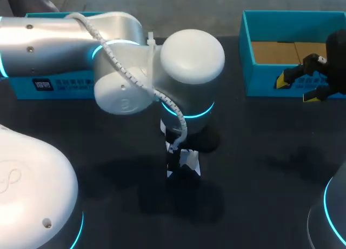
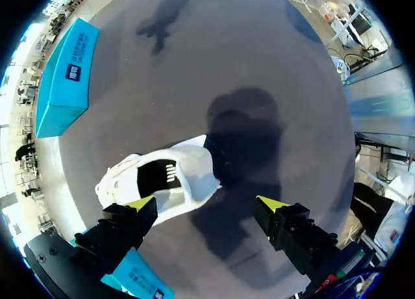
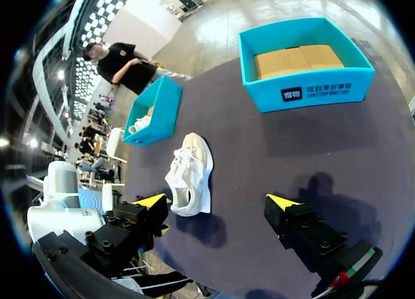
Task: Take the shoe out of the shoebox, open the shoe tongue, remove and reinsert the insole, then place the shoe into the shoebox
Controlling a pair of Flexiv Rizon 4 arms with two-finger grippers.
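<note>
Shoe: the white sneaker (image 2: 194, 172) lies on the dark table (image 2: 214, 65) with its opening up, out of the shoebox (image 3: 314, 91) and well apart from it.
Left arm: the left gripper (image 2: 206, 208) is released and hangs above the sneaker, one fingertip over its side.
Right arm: the right gripper (image 3: 217, 205) is spread wide and empty, near the shoebox.
Handling: probably light, with a soft upper that yields and a stiffer sole.
Hold: likely best to pinch the heel collar to steady it, and the tongue by its top edge.
</note>
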